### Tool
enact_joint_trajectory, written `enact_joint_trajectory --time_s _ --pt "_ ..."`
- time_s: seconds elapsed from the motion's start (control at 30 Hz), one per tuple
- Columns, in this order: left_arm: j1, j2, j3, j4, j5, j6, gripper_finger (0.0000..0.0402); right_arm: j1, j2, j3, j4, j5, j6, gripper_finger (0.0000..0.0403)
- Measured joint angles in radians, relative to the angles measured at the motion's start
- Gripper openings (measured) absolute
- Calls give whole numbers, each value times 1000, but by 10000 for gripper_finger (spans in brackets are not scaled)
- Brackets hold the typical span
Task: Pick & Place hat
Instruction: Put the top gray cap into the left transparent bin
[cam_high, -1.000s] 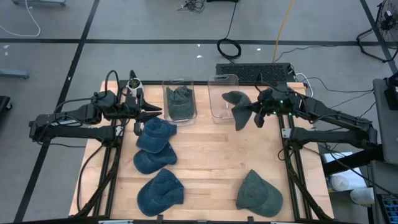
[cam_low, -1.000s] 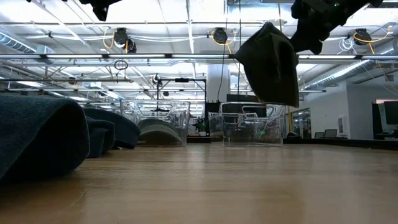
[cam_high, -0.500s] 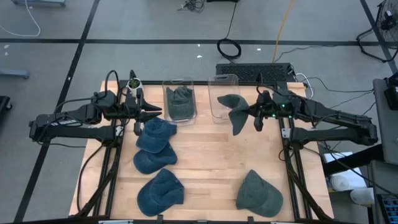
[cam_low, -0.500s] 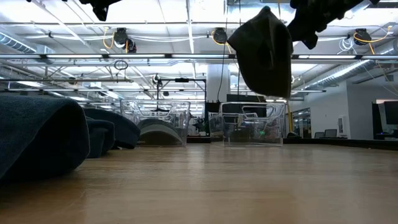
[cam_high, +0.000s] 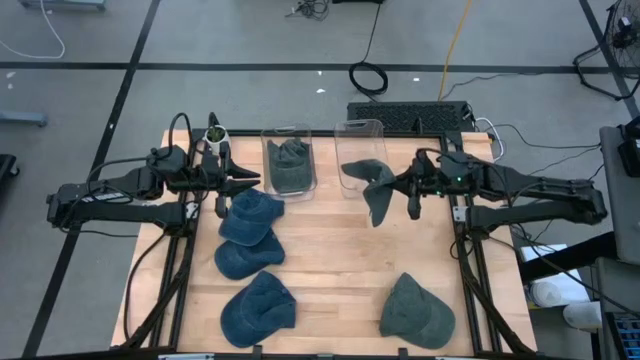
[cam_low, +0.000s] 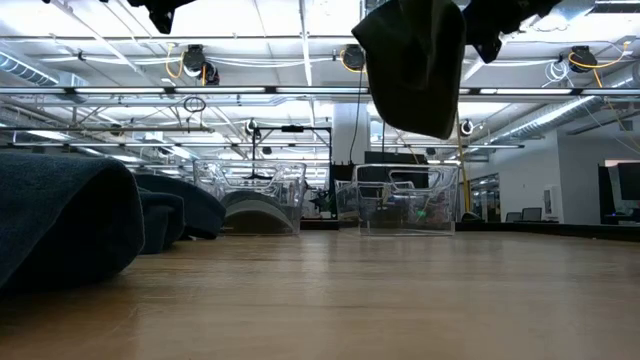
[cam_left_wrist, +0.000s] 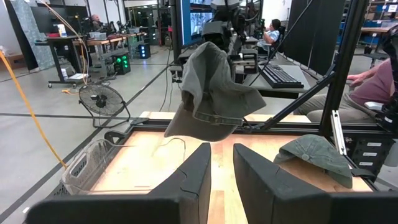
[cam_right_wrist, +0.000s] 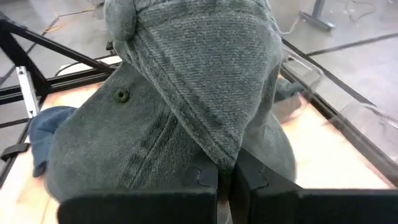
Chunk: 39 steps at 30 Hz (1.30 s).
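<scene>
A grey-green cap (cam_high: 372, 190) hangs in the air from my right gripper (cam_high: 405, 188), just near the empty clear bin (cam_high: 360, 150) at the table's far edge. The right wrist view is filled by the cap (cam_right_wrist: 186, 93), with my shut right gripper (cam_right_wrist: 227, 177) below it. In the low view the cap (cam_low: 415, 65) dangles high above the table. My left gripper (cam_high: 245, 180) waits open near the other clear bin (cam_high: 288, 165), which holds a blue-grey hat. The left wrist view shows the hanging cap (cam_left_wrist: 208, 93) beyond my left gripper (cam_left_wrist: 222, 168). My right gripper pinches a fold of the cap's crown cloth (cam_right_wrist: 224, 149) between its two fingers. The fingers come roughly level from the table's right side. The cap is lifted clear of the table and hangs slack below and to the left of the fingers, brim lowest.
Three blue hats lie on the table's left half (cam_high: 250, 215), (cam_high: 245, 258), (cam_high: 258, 308). Another grey-green cap (cam_high: 415, 310) rests near the right near corner. Bare wood (cam_high: 340, 250) lies in the middle.
My right gripper has carried the cap toward the table's left and near edge, staying shut on it. The cap has swung along with it and shows higher in the low view.
</scene>
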Motion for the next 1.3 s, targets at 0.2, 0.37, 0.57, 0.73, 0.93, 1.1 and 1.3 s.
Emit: enact_joint_trajectory --time_s 0.2,0.37,0.57,0.73,0.93,1.1,1.3 --pt "0 0 0 0 0 0 77 41 40 0 76 -1 -34 0" --pt "0 0 0 0 0 0 77 82 87 0 174 -5 -89 0" --pt "0 3 0 65 19 -49 77 136 164 0 265 -2 -168 0" --pt "-10 50 0 142 22 -226 77 160 231 0 320 -1 -215 0" --pt "-27 164 0 210 58 -403 77 170 289 0 382 24 -241 0" --pt "-70 322 -1 364 45 -442 77 180 342 0 490 162 -362 0" --pt "-86 424 -1 516 -22 -224 77 179 406 0 649 371 -555 0"
